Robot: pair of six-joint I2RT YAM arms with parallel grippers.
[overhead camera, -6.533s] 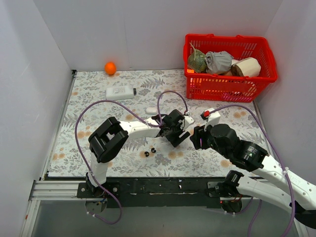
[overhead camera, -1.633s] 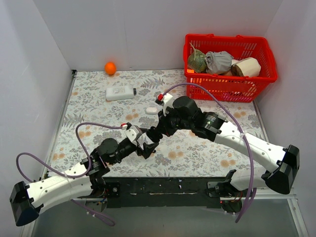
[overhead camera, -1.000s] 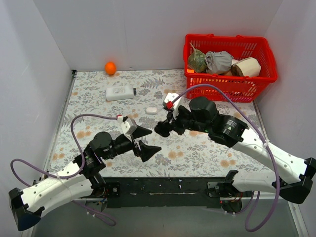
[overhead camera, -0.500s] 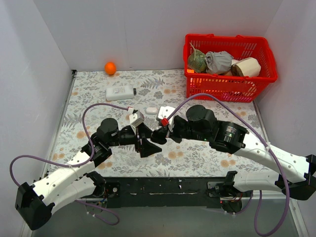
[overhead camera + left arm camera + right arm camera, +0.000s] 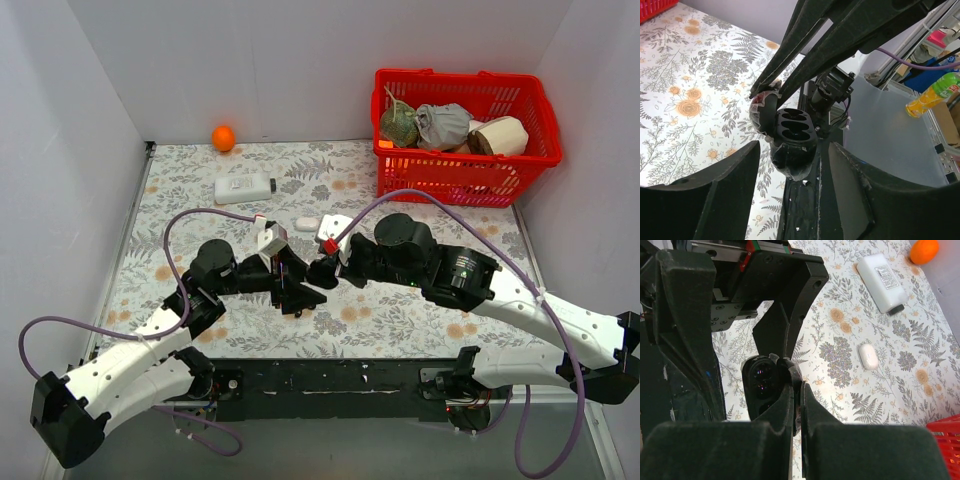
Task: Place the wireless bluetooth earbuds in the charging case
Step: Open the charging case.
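L gripper (image 5: pixel 303 297) and R gripper (image 5: pixel 319 272) met mid-table, near the front edge, over the floral mat (image 5: pixel 200 170). From the L wrist cam I saw the charging case (image 5: pixel 794 131) open, black, its two wells facing the lens and both looking dark. R fingers (image 5: pixel 790 47) came down from above, pressed together on the rim of the case lid (image 5: pixel 761 111), so R was clamped on the case by its lid. L jaws stood partly open, one finger (image 5: pixel 725 185) on each side of the case body; couldn't tell if either touched it. R wrist cam gave the same: case just beyond the R tips, L's black fingers framing it. The case hung well above the mat. Earbuds: couldn't make them out in any view.

Elsewhere: small white pebble-shaped case (image 5: pixel 306 224) just behind the grippers, white bottle (image 5: pixel 244 187) further back-left, orange (image 5: pixel 223 137) at the back wall, red basket (image 5: pixel 465 165) back-right with stuff in it.
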